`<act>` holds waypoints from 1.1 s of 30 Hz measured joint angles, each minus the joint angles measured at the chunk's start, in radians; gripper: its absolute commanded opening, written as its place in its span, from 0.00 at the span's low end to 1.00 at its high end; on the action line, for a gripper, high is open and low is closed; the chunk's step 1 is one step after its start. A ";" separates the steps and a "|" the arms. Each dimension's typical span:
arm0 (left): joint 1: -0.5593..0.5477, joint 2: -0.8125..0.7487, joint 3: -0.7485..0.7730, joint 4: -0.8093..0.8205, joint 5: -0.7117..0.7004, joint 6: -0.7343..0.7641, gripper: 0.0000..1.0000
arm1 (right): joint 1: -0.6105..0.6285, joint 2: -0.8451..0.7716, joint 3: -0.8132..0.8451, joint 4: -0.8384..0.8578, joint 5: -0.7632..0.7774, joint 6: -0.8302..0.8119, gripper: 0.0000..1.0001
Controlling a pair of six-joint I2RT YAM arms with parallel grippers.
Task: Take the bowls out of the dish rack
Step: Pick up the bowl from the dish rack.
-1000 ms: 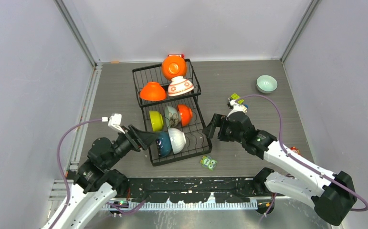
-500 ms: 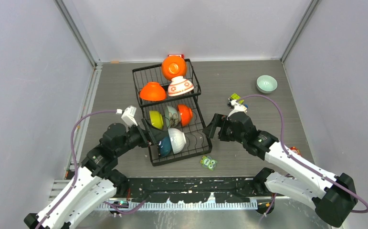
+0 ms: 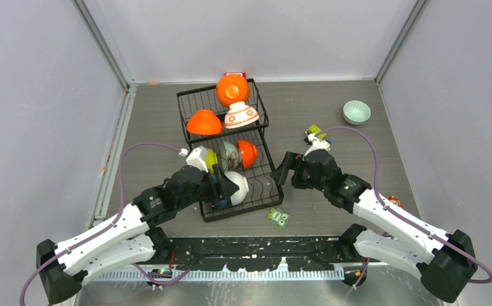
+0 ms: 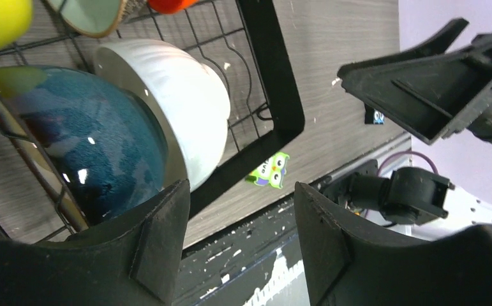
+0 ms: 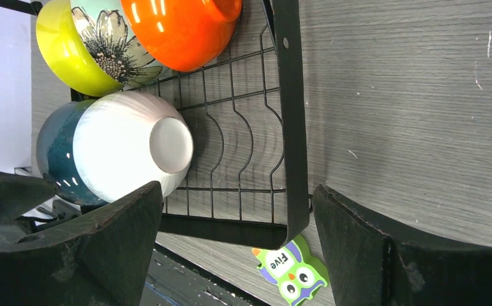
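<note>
Between pale grey walls [image 3: 249, 32], a black wire dish rack [image 3: 243, 214] stacked with glossy coloured bowls [image 3: 232, 89] sits mid-counter [image 3: 154, 121], the left claw [image 4: 240, 248] and right claw [image 5: 237, 255] spread apart, gripping nothing, at its near end.

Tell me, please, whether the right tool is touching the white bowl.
Apart. The top view shows bare wires of the dish rack between the right tool and the white bowl.

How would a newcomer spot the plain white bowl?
Take the black wire dish rack, its near section. In the nearest row, the white bowl sits beside the teal bowl, on its right. It alone is plain ribbed white.
</note>
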 measured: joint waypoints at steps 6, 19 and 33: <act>0.000 0.016 0.000 0.004 -0.072 -0.008 0.61 | 0.000 -0.016 -0.020 0.003 0.000 0.000 0.91; -0.001 0.089 -0.003 0.061 -0.089 -0.043 0.57 | 0.000 -0.038 -0.038 0.005 -0.007 0.000 0.91; -0.001 0.088 -0.056 0.075 -0.103 -0.078 0.47 | 0.000 -0.046 -0.040 0.006 -0.007 0.000 0.91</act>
